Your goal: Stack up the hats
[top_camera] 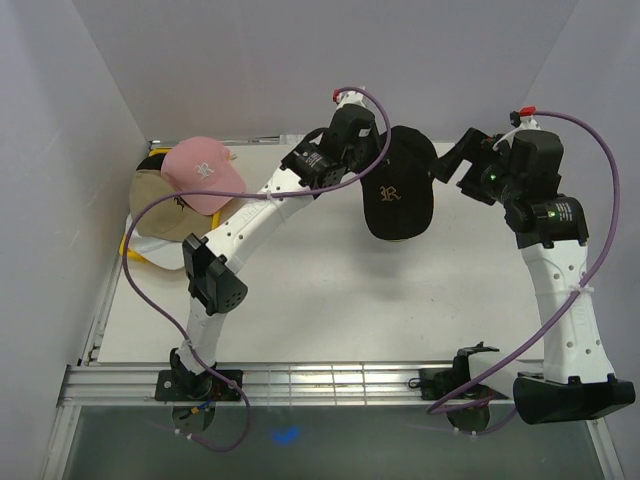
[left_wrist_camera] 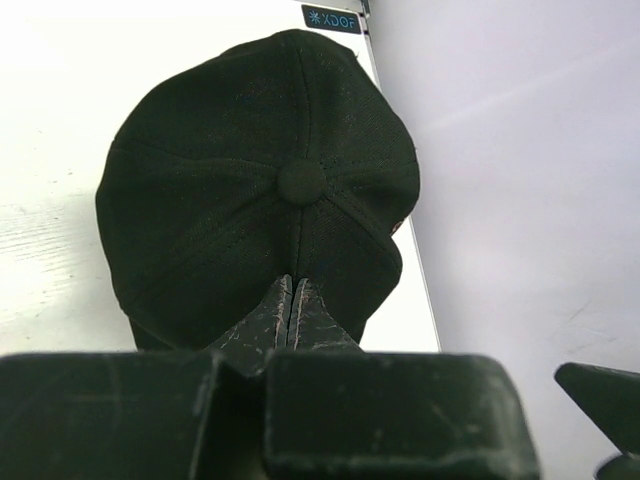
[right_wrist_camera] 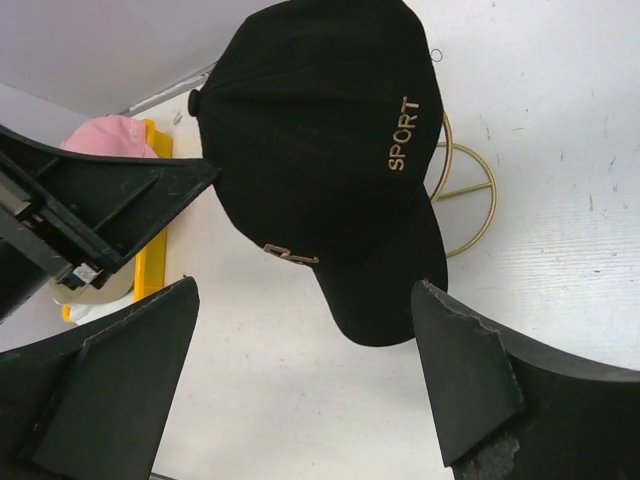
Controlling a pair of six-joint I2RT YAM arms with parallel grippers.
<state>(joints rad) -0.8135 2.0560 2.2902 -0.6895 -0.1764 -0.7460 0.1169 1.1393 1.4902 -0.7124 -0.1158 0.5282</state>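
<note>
The black cap hangs over the middle back of the table, brim toward the front. My left gripper is shut on its rear edge; in the left wrist view the fingertips pinch the fabric below the crown button of the black cap. My right gripper is open and empty just right of the cap; in the right wrist view the gripper frames the brim of the black cap without touching it. The pink cap lies on the tan cap at the back left, with the white cap partly showing beneath.
A gold wire stand lies on the table under and behind the black cap. A yellow tray holds the pile of caps at the left wall; it also shows in the right wrist view. White walls enclose the table on three sides.
</note>
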